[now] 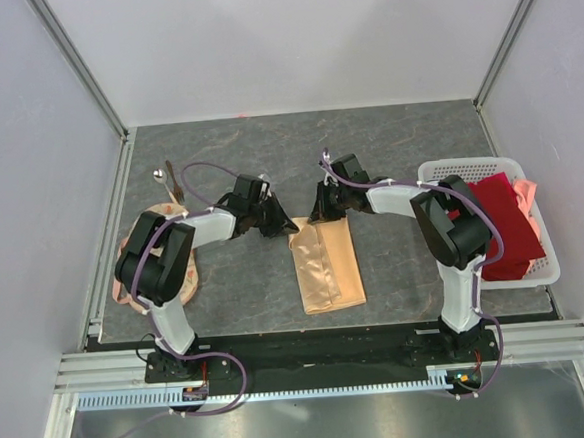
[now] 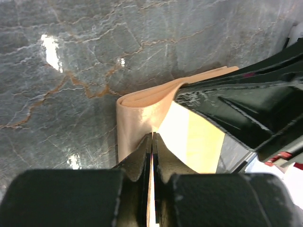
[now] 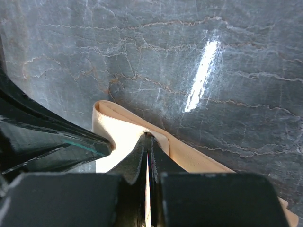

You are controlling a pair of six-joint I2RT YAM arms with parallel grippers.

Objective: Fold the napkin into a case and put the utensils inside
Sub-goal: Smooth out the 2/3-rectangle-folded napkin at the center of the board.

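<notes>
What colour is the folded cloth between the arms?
Plain peach-orange; the napkin shows best in top view.

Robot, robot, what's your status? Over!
Left gripper, right gripper both shut on napkin, far edge. Napkin folded narrow. Spoon far left. Nothing in the way.

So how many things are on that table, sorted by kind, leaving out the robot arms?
Cloths: 3 (peach napkin, dark red cloth, round cream cloth)
Utensils: 2 (spoon, brown stick)
Baskets: 1 (white basket)
Total: 6
A pink scrap beside the red cloth may be another cloth; I cannot tell.
</notes>
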